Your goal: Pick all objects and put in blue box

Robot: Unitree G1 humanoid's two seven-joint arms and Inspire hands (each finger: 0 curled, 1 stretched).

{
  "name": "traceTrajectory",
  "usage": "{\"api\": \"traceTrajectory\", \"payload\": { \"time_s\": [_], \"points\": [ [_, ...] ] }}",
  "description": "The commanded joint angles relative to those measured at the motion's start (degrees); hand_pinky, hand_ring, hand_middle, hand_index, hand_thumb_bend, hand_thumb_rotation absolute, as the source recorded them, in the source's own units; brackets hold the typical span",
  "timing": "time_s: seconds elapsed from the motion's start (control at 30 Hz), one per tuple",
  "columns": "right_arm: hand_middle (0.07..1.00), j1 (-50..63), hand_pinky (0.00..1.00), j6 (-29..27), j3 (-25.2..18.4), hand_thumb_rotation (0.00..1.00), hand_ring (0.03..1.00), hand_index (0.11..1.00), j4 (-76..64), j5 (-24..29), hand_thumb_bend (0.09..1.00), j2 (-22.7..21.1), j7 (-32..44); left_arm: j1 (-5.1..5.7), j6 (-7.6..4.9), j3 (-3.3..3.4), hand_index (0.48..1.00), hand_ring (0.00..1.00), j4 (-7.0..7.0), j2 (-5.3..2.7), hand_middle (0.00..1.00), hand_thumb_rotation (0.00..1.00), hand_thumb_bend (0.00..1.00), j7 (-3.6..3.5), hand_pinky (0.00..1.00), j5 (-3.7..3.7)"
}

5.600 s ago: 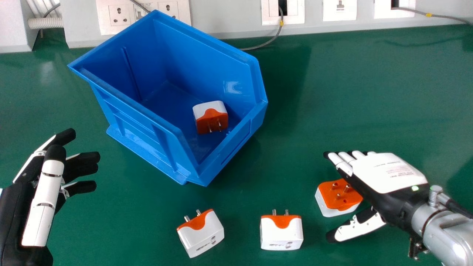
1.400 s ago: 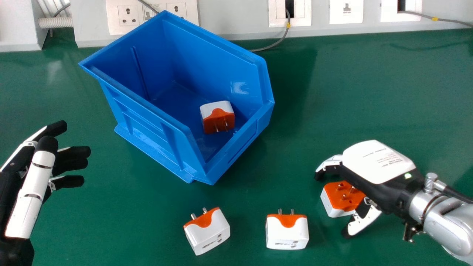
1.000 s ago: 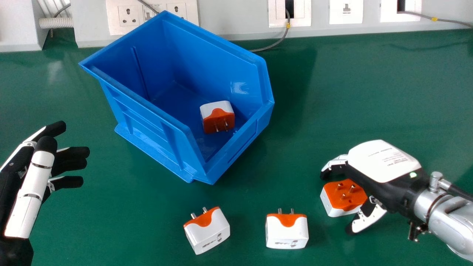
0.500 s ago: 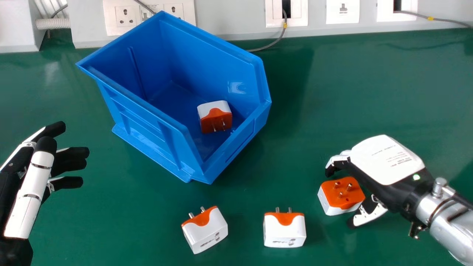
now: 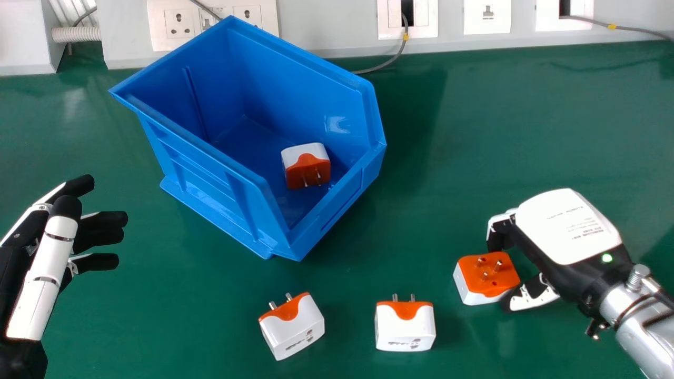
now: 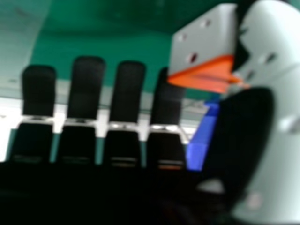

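Right hand (image 5: 566,226) had shifted slightly rightward, fingers curled loosely round the three-pin plug adapter (image 5: 488,275), which stayed between fingertips and thumb. Likely risk: adapter slipping out, from shallow edge contact. Pins pointed up; long axis seemingly ran toward the palm. Left hand (image 5: 59,247), opposite, was open.

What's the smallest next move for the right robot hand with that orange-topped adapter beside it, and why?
I'd probably ease the right robot hand slightly toward the robot's left, farther around the adapter, before any lift. Most of the adapter's orange face still lies outside the hand's reach on that side, so lifting now might let it slip.
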Motion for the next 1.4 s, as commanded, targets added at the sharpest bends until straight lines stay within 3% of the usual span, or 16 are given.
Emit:
{"api": "traceTrajectory", "payload": {
  "time_s": [0.0, 0.07, 0.1, 0.13, 0.2, 0.5, 1.0, 1.37],
  "points": [
    [0.544, 0.1, 0.38, 5.0, -1.6, 0.0, 0.449, 0.49, 2.3, -1.0, 0.493, -1.1, -1.0, -0.21, 0.12, 0.21, 0.842, 0.71, -1.53, 0.15, 0.7, 0.89, 0.47, 0.48, 0.64, -0.03],
    [0.54, -0.2, 0.37, 5.3, -1.3, 0.0, 0.443, 0.482, 2.7, -1.6, 0.494, -1.1, -1.6, -0.24, 0.33, 0.17, 0.843, 0.71, -1.73, 0.11, 0.7, 0.89, 0.47, 0.51, 0.64, -0.06],
    [0.508, -0.4, 0.31, 5.5, -1.0, 0.0, 0.375, 0.481, 3.0, -2.0, 0.5, -1.1, -1.9, -0.23, 0.43, 0.16, 0.843, 0.71, -1.86, 0.08, 0.7, 0.89, 0.46, 0.52, 0.64, -0.08],
    [0.508, -0.6, 0.31, 5.7, -0.8, 0.0, 0.375, 0.481, 3.1, -2.2, 0.5, -1.1, -2.1, -0.23, 0.53, 0.13, 0.843, 0.71, -1.98, 0.05, 0.7, 0.89, 0.46, 0.54, 0.64, -0.07],
    [0.393, -0.7, 0.21, 6.0, -0.5, 0.05, 0.269, 0.477, 3.5, -2.8, 0.507, -1.1, -2.4, -0.29, 0.68, 0.1, 0.842, 0.71, -2.03, 0.0, 0.7, 0.89, 0.46, 0.56, 0.64, -0.03],
    [0.205, 0.0, 0.08, 7.6, -0.2, 0.12, 0.126, 0.471, 2.0, -2.8, 0.51, -1.8, 1.2, -0.27, 1.26, -0.15, 0.842, 0.71, -2.72, -0.27, 0.69, 0.89, 0.46, 0.62, 0.63, -0.12],
    [0.161, 3.0, 0.06, 12.2, -2.9, 0.14, 0.094, 0.47, -4.0, 3.0, 0.505, -0.3, 11.6, -0.13, 2.12, 0.2, 0.842, 0.71, -3.36, -0.02, 0.69, 0.89, 0.46, 0.25, 0.63, -0.51],
    [0.161, 4.4, 0.06, 14.4, -4.4, 0.14, 0.099, 0.469, -7.5, 5.5, 0.494, 0.0, 16.0, 0.2, 1.42, 0.4, 0.841, 0.71, -3.03, -0.05, 0.69, 0.89, 0.46, -0.1, 0.63, -0.44]
  ]
}}
